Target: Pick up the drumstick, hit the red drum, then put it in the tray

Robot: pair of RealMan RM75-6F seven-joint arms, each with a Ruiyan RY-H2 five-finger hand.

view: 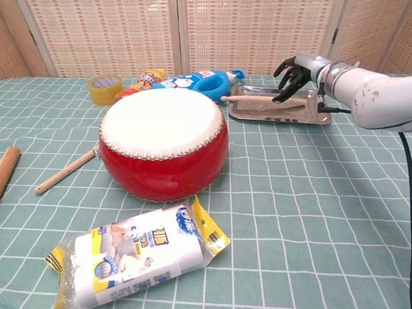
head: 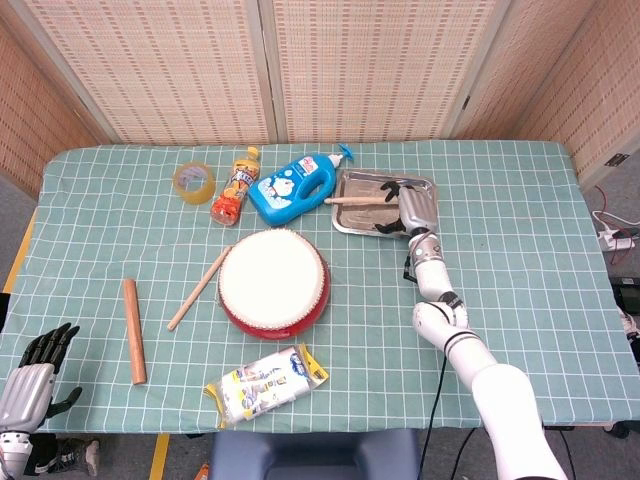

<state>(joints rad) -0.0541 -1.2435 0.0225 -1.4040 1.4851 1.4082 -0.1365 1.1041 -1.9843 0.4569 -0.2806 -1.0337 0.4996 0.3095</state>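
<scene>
The red drum (head: 272, 282) (view: 163, 143) with its white skin sits mid-table. A wooden drumstick (head: 352, 200) (view: 257, 100) lies in the metal tray (head: 385, 178) (view: 251, 114), its tip poking over the tray's left rim. My right hand (head: 412, 205) (view: 293, 76) hovers just above the stick's handle end, fingers spread and holding nothing. My left hand (head: 35, 368) hangs off the near left table corner, empty with its fingers apart, seen only in the head view.
A second drumstick (head: 198, 290) (view: 67, 170) and a wooden rod (head: 134, 330) lie left of the drum. A tape roll (head: 193, 181), orange bottle (head: 233, 188) and blue bottle (head: 293, 188) stand behind it. A wipes packet (head: 265, 385) lies in front.
</scene>
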